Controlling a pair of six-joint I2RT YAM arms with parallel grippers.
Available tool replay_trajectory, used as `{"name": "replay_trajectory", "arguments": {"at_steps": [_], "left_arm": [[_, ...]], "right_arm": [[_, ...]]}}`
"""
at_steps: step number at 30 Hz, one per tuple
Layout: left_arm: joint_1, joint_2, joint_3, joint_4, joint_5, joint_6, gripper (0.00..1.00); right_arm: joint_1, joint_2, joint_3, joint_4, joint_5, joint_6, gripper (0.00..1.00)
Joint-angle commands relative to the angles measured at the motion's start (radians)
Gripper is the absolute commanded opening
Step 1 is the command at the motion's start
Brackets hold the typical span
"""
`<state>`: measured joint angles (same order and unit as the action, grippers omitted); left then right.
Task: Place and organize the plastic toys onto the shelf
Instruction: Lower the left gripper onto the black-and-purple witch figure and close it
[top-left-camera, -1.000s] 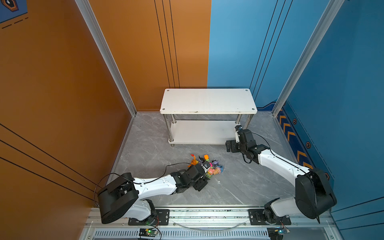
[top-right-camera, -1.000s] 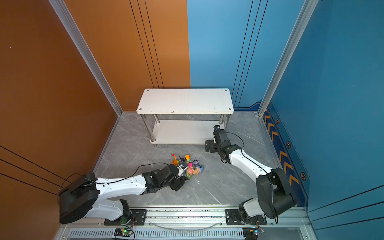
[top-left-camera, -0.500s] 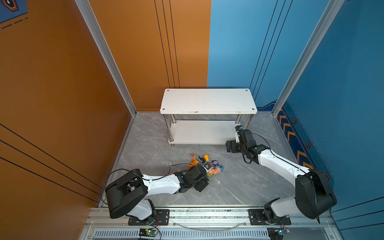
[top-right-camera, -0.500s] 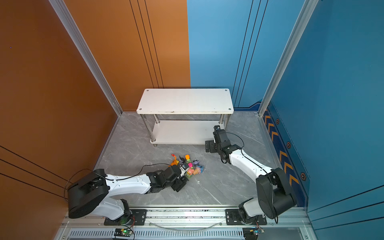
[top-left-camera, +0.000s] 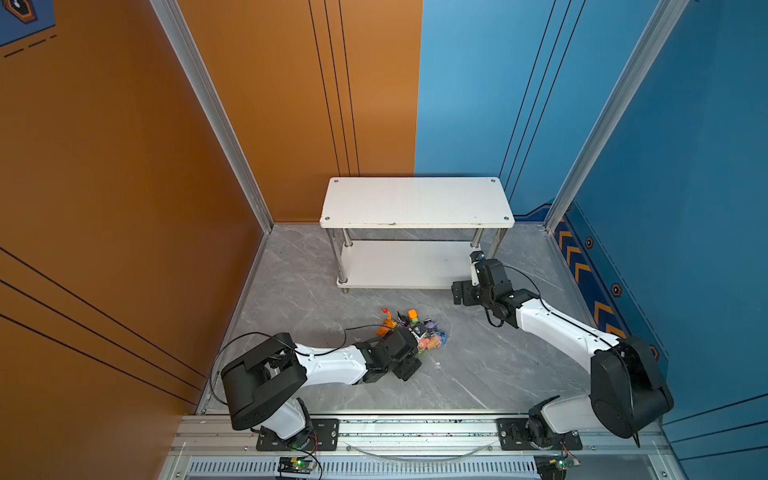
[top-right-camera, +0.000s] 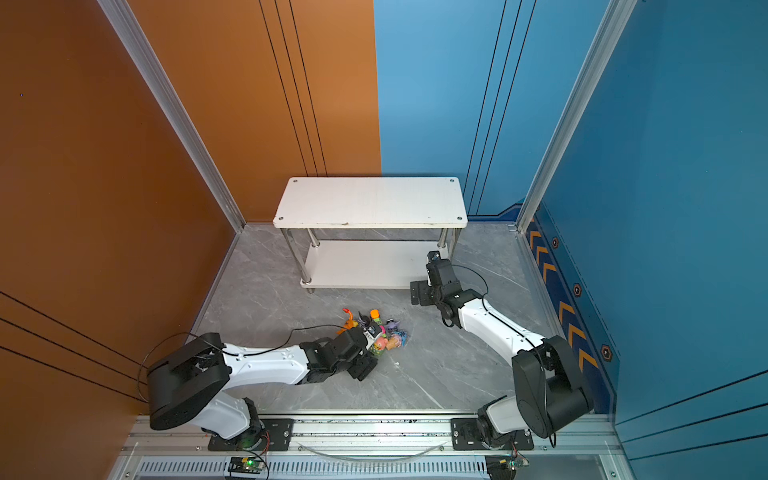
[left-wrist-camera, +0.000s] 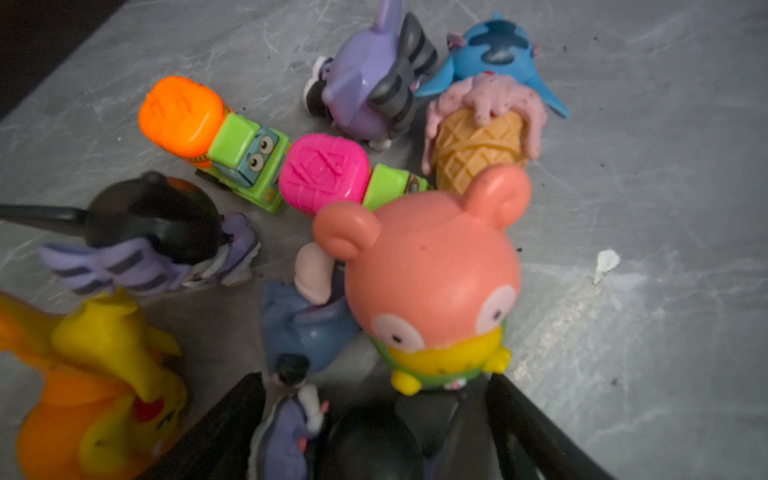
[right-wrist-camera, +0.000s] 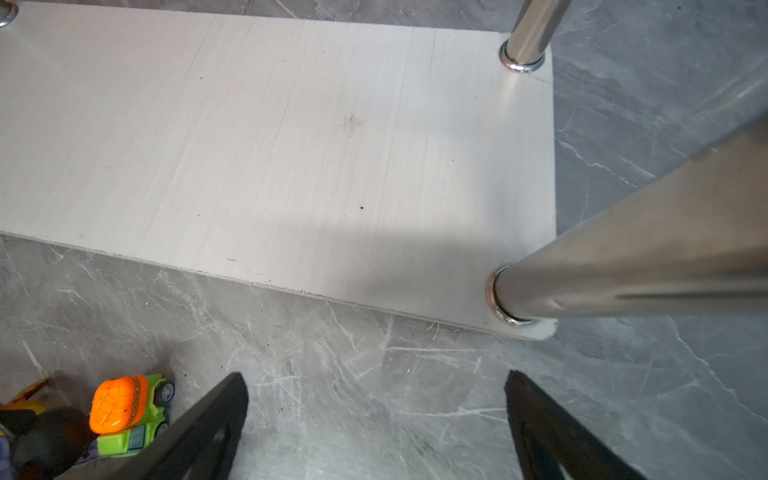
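Left gripper (left-wrist-camera: 374, 380) spread wide at near edge of plastic toys (top-left-camera: 417, 330), right gripper (right-wrist-camera: 374, 376) splayed over bare floor (right-wrist-camera: 353, 353), beside near-right post (right-wrist-camera: 623, 266) of shelf (right-wrist-camera: 291, 145)

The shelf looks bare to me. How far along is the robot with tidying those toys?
Nothing done yet: the shelf is bare on both boards. The toys lie heaped on the floor. The left claw is open over the heap, gripping none; the right claw hangs open, empty, by the shelf. Every toy is left to place.

Orange wall panels (top-left-camera: 124, 187), blue wall panels (top-left-camera: 685, 145), grey marbled floor (top-left-camera: 478, 365), aluminium corner posts (top-left-camera: 212, 112)
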<state>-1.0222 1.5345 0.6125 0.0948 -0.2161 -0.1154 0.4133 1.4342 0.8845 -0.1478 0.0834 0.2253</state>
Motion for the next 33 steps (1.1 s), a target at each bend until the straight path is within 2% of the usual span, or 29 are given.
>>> {"name": "replay_trajectory", "arguments": {"at_steps": [1,8,14,21,29,33], "left_arm": [[0.007,0.032,-0.002,-0.056,0.015,0.0,0.81],[0.016,0.023,0.001,-0.065,0.024,0.005,0.7],[0.033,-0.022,-0.046,-0.03,0.036,-0.01,0.66],[0.06,-0.058,-0.064,-0.036,0.048,-0.008,0.69],[0.114,-0.116,-0.085,-0.021,0.118,-0.013,0.69],[0.133,-0.135,-0.083,-0.041,0.136,-0.007,0.75]], "right_arm": [[-0.005,-0.027,-0.015,-0.019,0.031,-0.003,0.98],[-0.009,-0.028,-0.025,-0.009,0.03,-0.003,0.98],[-0.004,-0.024,-0.015,-0.018,0.016,0.008,0.98],[-0.003,-0.042,-0.034,-0.017,0.03,0.005,0.98],[-0.004,-0.04,-0.059,0.001,0.034,0.004,0.98],[-0.004,-0.042,-0.064,0.003,0.036,0.002,0.98]]}}
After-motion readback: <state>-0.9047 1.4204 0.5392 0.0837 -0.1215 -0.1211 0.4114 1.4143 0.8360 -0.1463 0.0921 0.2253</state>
